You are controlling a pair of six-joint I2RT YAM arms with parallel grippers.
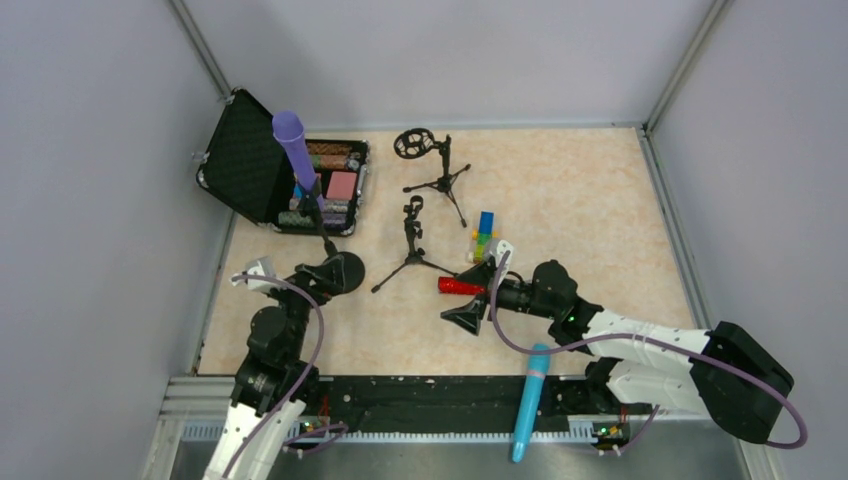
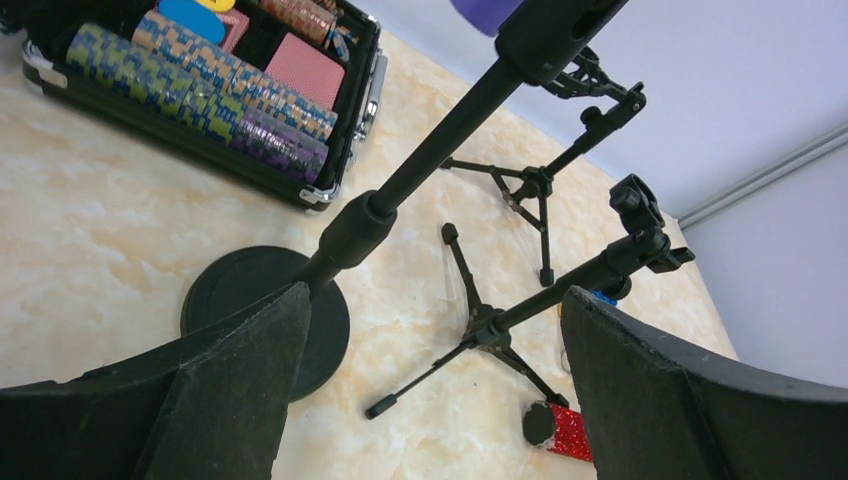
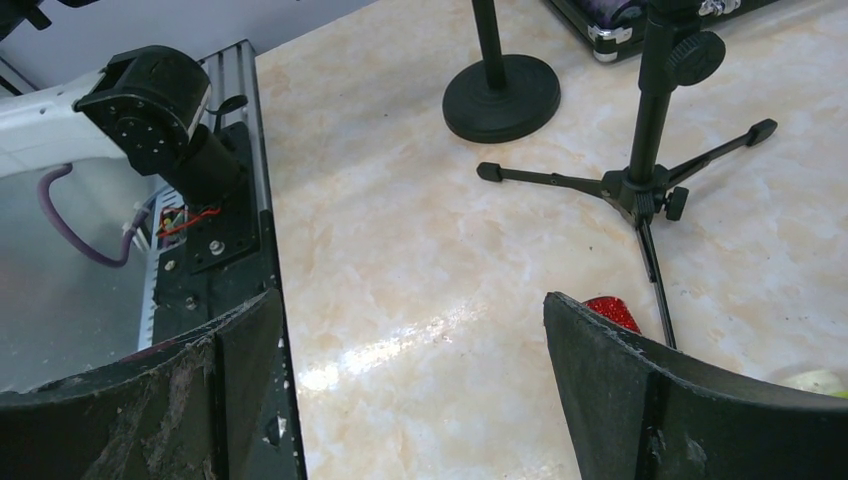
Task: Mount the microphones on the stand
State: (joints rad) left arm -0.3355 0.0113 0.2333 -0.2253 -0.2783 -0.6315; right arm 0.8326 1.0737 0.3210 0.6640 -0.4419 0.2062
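Note:
The purple microphone (image 1: 290, 137) sits tilted in the clip of the round-base stand (image 1: 340, 271); its lower end shows in the left wrist view (image 2: 485, 12). My left gripper (image 1: 318, 280) (image 2: 430, 400) is open beside that base (image 2: 262, 305), holding nothing. The glittery red microphone (image 1: 459, 286) (image 2: 562, 432) lies on the table by a foot of the middle tripod stand (image 1: 413, 243) (image 2: 490, 325). My right gripper (image 1: 471, 297) (image 3: 415, 390) is open over it; only the red tip (image 3: 610, 309) shows behind one finger. The cyan microphone (image 1: 530, 400) lies on the front rail.
A second tripod stand (image 1: 432, 168) with a ring mount stands farther back. An open black case (image 1: 255, 160) of chips and cards sits at the back left. A small multicoloured block toy (image 1: 484, 236) is just behind my right gripper. Grey walls enclose the table.

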